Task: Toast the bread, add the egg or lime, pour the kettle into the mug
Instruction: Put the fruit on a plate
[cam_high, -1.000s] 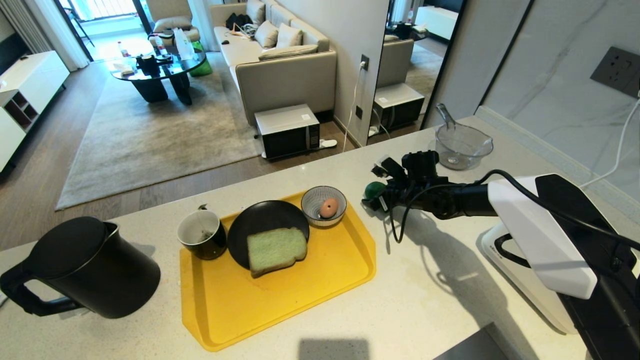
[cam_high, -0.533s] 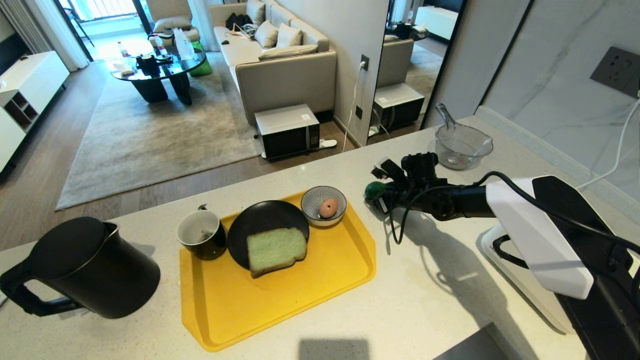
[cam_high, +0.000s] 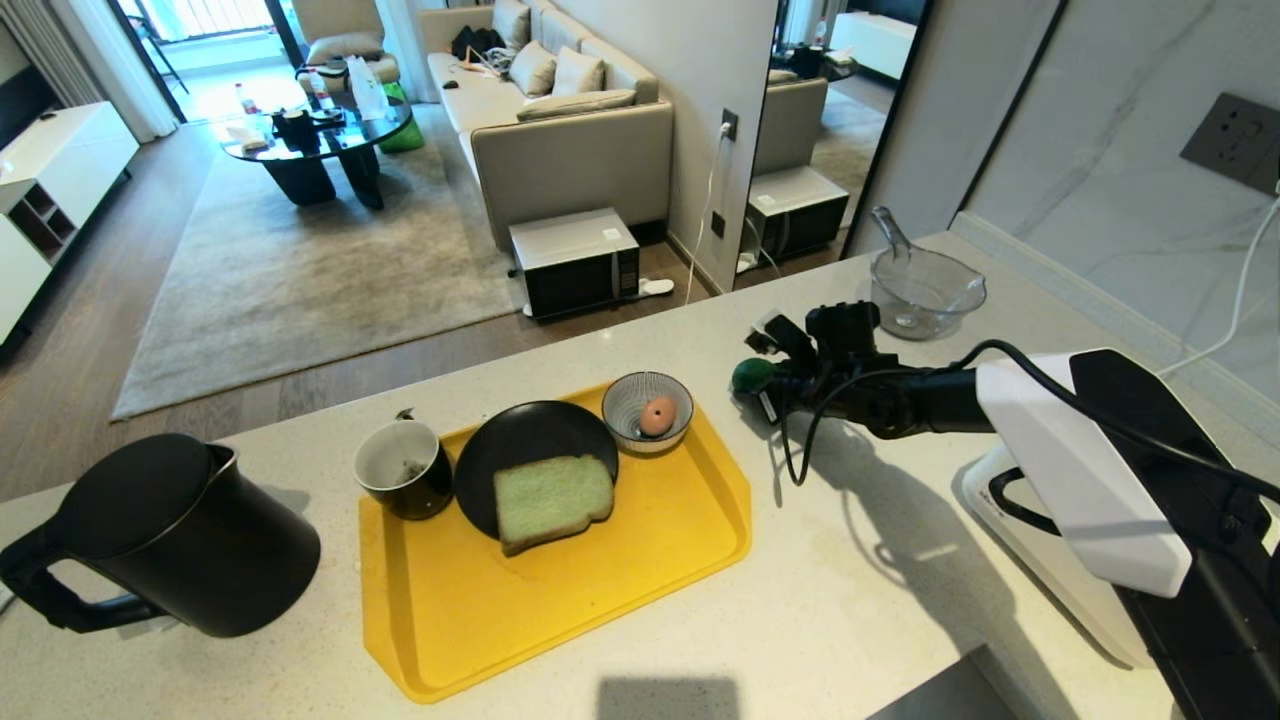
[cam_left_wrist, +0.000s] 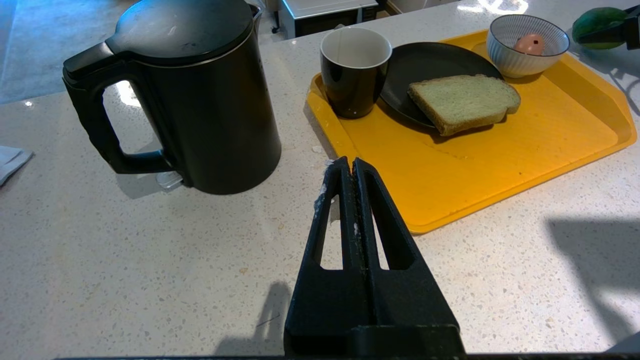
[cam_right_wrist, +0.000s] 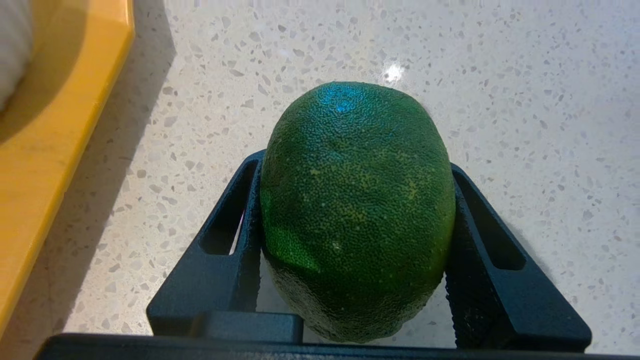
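Right gripper (cam_right_wrist: 352, 215) clamps the lime (cam_right_wrist: 355, 210) from both sides, low over the counter just beside the yellow tray (cam_high: 640, 580). Bread (cam_high: 552, 498) sits plated. Mug (cam_high: 404, 468) unfilled, kettle (cam_high: 180, 535) untouched. Left gripper (cam_left_wrist: 348, 172) closed, empty, parked.

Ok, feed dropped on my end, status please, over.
Right tool closed on the lime, beside the yellow tray. Left tool shut, idle near the kettle. Nothing blocking.
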